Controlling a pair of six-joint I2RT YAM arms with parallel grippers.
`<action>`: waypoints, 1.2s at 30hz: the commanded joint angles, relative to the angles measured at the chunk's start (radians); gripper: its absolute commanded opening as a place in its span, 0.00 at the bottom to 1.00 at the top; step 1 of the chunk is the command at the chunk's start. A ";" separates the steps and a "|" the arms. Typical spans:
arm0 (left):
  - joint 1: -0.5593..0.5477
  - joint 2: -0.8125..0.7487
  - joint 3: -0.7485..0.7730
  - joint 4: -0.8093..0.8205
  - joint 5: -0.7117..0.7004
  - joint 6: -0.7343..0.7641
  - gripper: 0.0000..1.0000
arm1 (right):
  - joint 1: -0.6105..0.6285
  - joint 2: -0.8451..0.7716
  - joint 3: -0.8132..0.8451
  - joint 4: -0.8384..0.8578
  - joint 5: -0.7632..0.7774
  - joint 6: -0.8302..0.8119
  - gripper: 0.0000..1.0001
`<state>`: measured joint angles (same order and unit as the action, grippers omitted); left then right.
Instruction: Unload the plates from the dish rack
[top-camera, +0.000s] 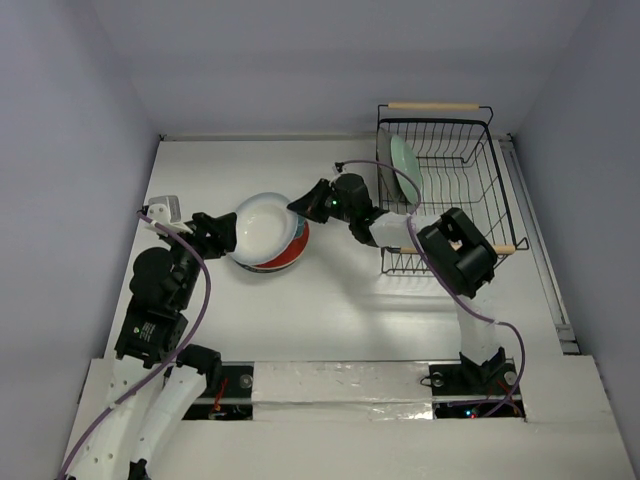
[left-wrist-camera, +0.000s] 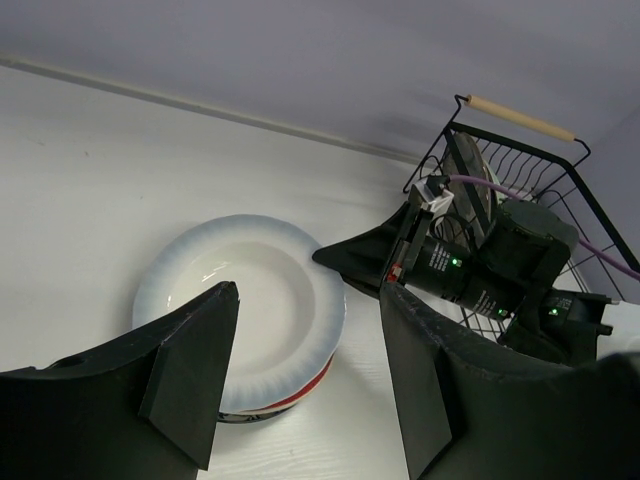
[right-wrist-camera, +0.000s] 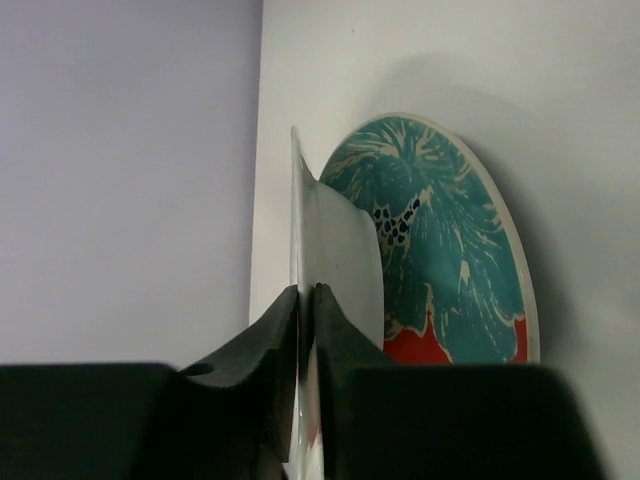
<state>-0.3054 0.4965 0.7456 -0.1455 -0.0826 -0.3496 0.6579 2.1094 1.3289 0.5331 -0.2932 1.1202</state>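
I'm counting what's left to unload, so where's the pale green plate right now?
In the top view, the pale green plate stands on edge inside the dish rack, near its left side, at the table's far right.

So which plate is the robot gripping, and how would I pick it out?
On the white table, left of the black wire dish rack, is a stack of plates. It is the top one: a white plate with a pale blue rim, its edge pinched by the right tool, over a teal-and-red plate.
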 joint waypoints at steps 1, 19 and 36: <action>0.006 0.008 -0.011 0.064 0.009 0.000 0.56 | 0.009 -0.020 0.013 0.189 -0.006 0.053 0.19; 0.006 0.007 -0.011 0.066 0.015 0.000 0.56 | 0.009 -0.098 -0.010 -0.117 0.143 -0.172 0.73; 0.006 0.001 -0.009 0.063 0.014 0.000 0.56 | 0.019 -0.291 0.159 -0.399 0.135 -0.439 0.60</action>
<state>-0.3054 0.5011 0.7456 -0.1452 -0.0792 -0.3496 0.6636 1.8984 1.4002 0.1719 -0.1154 0.7700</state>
